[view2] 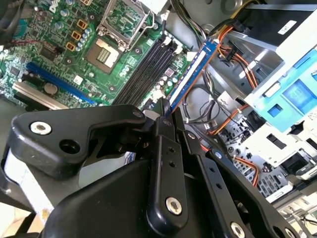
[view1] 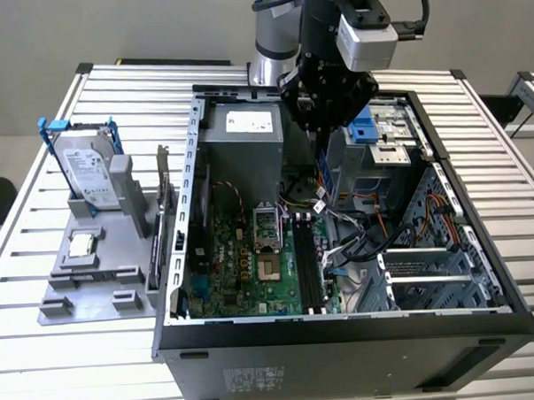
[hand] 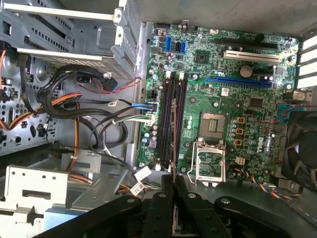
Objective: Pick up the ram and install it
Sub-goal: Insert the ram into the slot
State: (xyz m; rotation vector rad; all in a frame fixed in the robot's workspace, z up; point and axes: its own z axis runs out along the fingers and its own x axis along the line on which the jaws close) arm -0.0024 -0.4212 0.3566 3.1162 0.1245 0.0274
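Note:
My gripper (view1: 321,132) hangs over the open computer case (view1: 344,329), shut on the ram. The ram (view2: 192,70) is a thin blue circuit stick that sticks out past the fingertips (view2: 164,110) towards the motherboard. In the exterior view the ram (view1: 323,168) hangs upright below the gripper, above the cables beside the black memory slots (view1: 307,265). In the first wrist view the ram (hand: 173,148) shows edge-on, running out from the gripper (hand: 173,182) in line with the memory slots (hand: 167,119). The slots (view2: 144,70) stand bare.
On the exterior view's left, a grey fixture (view1: 58,280) carries a silver hard drive (view1: 88,168) in a blue bracket and a small square processor chip (view1: 81,245). Inside the case are the power supply (view1: 242,135), open CPU socket (view1: 267,244), loose cables (view1: 357,240) and drive cages (view1: 430,273).

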